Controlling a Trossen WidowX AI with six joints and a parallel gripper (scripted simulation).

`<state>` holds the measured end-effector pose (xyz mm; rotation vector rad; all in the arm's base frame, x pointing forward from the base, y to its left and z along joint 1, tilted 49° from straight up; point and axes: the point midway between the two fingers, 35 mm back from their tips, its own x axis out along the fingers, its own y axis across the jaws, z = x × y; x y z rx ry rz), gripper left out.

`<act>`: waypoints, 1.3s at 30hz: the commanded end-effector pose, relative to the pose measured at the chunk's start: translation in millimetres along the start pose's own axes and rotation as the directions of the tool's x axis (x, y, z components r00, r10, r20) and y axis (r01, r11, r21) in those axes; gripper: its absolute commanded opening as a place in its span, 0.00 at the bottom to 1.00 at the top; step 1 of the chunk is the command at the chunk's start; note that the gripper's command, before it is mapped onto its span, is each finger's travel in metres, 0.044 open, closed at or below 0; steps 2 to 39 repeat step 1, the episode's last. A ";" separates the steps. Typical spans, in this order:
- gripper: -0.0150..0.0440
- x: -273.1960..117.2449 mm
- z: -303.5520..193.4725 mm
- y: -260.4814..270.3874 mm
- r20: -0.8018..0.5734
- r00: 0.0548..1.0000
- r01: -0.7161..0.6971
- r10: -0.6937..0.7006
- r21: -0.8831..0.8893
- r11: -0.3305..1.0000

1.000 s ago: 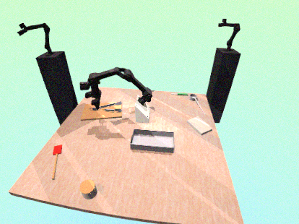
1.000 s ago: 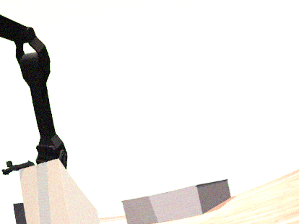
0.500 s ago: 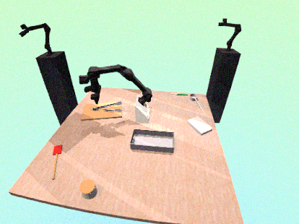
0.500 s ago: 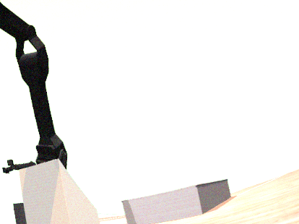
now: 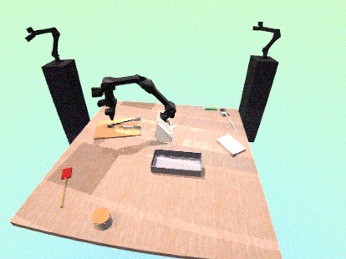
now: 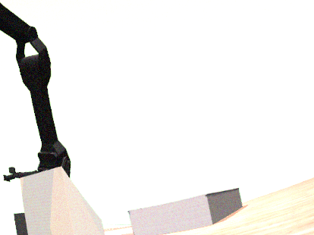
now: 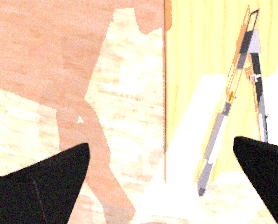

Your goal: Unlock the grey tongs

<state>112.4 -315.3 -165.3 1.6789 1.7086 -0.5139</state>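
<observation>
The grey tongs [image 5: 127, 122] [image 7: 217, 132] lie on the wooden board [image 5: 102, 134] [image 7: 185, 45], spread in a narrow V. In the wrist view their hinge end is at the top right, and the right finger hides the lower end of one arm. My gripper [image 5: 111, 117] [image 7: 161, 147] is open and empty, above the board's area and off to one side of the tongs. The fingers stand wide apart with only bare surface between them and part of one tong arm near the right finger. The roasting tin [image 5: 177, 173] [image 6: 171, 215] stands at mid-table with nothing across it.
A pale wedge-shaped block [image 5: 164, 133] [image 6: 38, 199] stands by the arm's base. A white slab [image 5: 231, 144], a green-handled tool [image 5: 211, 109] and a whisk-like tool [image 5: 227, 117] lie right. A red-headed spatula [image 5: 66, 173] and a round orange-topped pot [image 5: 102, 217] are front left.
</observation>
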 end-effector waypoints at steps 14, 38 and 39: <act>1.00 -1.0 0.0 -0.7 0.001 1.000 0.005 -0.005 -0.004 1.000; 1.00 -1.0 0.0 -0.7 0.001 1.000 0.005 -0.005 -0.004 1.000; 1.00 -1.0 0.0 -0.7 0.001 1.000 0.005 -0.005 -0.004 1.000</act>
